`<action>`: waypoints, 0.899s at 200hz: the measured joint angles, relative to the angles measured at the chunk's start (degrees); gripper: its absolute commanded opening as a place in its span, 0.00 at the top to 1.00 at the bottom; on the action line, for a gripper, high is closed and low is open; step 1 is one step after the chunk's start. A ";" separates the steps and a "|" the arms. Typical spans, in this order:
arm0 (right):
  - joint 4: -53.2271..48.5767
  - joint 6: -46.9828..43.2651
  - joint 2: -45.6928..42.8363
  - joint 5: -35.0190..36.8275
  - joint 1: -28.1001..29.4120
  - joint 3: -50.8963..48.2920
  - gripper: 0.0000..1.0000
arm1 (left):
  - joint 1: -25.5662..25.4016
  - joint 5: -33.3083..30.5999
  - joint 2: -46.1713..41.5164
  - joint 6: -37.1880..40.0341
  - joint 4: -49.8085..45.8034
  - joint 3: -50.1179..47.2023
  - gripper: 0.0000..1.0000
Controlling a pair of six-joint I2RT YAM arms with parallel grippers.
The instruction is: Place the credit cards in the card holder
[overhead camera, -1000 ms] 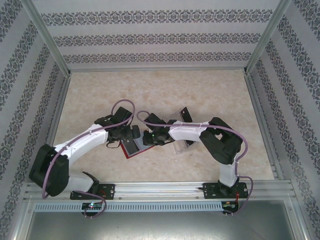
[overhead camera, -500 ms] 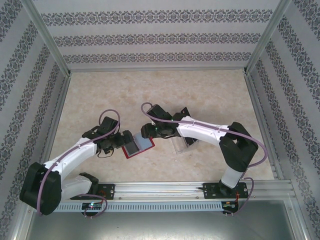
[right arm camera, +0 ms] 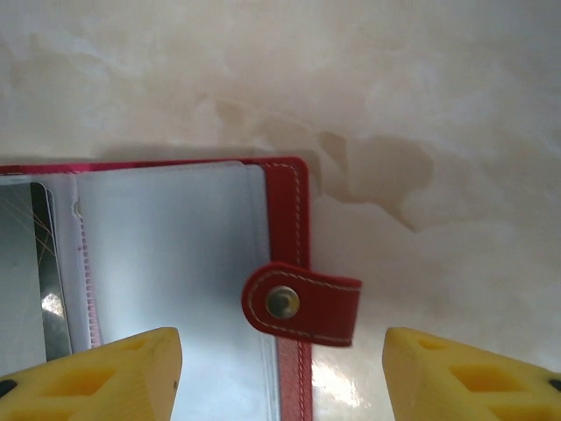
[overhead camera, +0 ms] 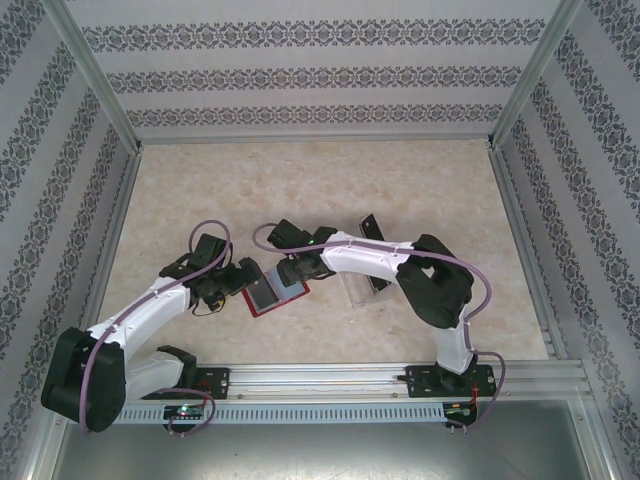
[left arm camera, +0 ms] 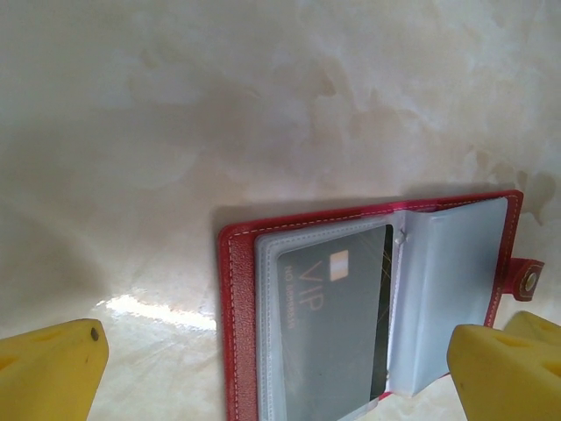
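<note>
The card holder (overhead camera: 275,292) lies open on the table, red with grey pockets. A dark credit card (left arm camera: 337,324) marked VIP sits inside its left pocket. My left gripper (overhead camera: 240,279) hovers at the holder's left side, open wide, its yellow fingertips (left arm camera: 48,368) straddling the holder (left arm camera: 237,333) with nothing held. My right gripper (overhead camera: 298,271) is over the holder's right edge, open, and the snap tab (right arm camera: 302,303) lies between its fingertips (right arm camera: 473,373), untouched. More credit cards (overhead camera: 372,229) rest at the clear tray to the right.
A clear plastic tray (overhead camera: 358,290) stands right of the holder, under my right forearm, with a dark card (overhead camera: 379,283) in it. Patterned walls and metal rails (overhead camera: 320,375) enclose the marble tabletop, with bare surface toward the back.
My right gripper has opened and shifted over the holder's right edge. The left arm has drawn back slightly to the left, still at the holder's left side.
</note>
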 measured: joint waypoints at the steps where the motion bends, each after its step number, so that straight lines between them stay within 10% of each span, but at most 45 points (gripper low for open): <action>1: -0.11 -0.09 0.17 0.15 -0.02 0.17 0.40 | 0.00 0.02 0.00 0.00 0.02 -0.02 0.00; 95: -3.58 -2.45 4.81 5.68 0.02 3.23 0.90 | 0.00 0.81 0.04 -0.39 1.36 -0.63 0.00; 180: -2.62 0.17 1.60 4.92 -0.07 -2.49 0.97 | 0.00 3.23 4.63 0.09 3.89 -0.90 0.00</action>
